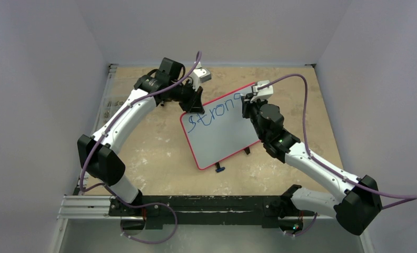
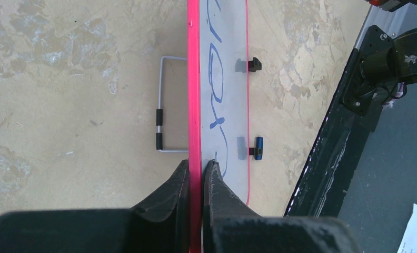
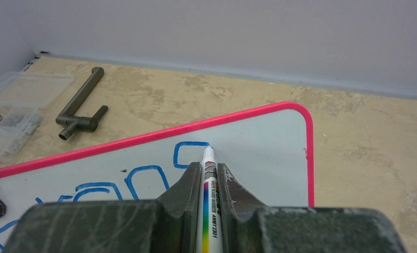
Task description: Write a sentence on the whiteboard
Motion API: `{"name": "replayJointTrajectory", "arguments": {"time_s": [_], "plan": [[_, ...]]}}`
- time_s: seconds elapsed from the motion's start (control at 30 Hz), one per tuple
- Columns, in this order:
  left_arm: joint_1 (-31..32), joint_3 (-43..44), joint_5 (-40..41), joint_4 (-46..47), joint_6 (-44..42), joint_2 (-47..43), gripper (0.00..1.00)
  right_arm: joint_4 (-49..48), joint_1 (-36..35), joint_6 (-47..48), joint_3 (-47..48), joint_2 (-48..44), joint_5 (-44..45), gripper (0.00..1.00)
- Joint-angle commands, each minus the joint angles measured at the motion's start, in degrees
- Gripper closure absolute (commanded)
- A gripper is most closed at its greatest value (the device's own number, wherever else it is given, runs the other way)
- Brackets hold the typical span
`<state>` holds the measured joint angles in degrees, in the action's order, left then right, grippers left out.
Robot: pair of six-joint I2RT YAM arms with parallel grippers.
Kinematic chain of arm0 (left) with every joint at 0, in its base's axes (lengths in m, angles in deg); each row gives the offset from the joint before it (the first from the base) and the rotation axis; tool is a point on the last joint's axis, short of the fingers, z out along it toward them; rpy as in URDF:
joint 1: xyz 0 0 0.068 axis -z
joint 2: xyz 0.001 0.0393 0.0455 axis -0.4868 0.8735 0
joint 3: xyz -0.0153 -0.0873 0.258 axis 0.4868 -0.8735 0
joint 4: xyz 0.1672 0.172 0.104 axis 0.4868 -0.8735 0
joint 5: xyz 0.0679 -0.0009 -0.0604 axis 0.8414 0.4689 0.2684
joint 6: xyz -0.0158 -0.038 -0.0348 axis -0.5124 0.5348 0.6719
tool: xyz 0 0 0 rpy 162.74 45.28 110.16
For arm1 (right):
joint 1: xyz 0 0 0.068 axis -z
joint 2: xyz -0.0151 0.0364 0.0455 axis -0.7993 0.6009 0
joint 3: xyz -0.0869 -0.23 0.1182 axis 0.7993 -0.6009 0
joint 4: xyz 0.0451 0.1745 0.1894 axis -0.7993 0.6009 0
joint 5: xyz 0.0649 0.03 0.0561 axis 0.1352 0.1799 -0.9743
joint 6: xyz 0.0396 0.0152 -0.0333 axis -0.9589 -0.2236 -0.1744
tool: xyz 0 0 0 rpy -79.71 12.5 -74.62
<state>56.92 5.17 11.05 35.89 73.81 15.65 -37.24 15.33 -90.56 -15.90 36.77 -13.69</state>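
The whiteboard (image 1: 225, 139), edge-clamped by the left gripper (image 2: 198, 164), is touched by the marker (image 3: 209, 190) pinched in the right gripper (image 3: 209, 166); its unwritten part lies rightward.

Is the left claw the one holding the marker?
No, the left claw clamps the board's pink edge, while the marker sits in the right claw.
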Motion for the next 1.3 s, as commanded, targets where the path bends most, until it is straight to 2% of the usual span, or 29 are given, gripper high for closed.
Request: {"name": "replayJointTrajectory", "arguments": {"time_s": [0.0, 0.57, 1.27], "plan": [[1.01, -0.2, 6.63, -3.46, -6.79, 1.41, 1.0, -1.16, 0.31, -0.67, 1.81, 0.9, -2.0, 1.0], [1.04, -0.11, 6.72, -3.56, -6.95, 1.58, 1.0, -1.7, 0.32, -1.86, 1.14, 1.58, -2.84, 1.0], [1.04, -0.2, 7.1, -3.54, -6.9, 1.24, 1.0, 4.09, 0.3, -7.56, -9.35, -4.48, -4.49, 1.0]]}}
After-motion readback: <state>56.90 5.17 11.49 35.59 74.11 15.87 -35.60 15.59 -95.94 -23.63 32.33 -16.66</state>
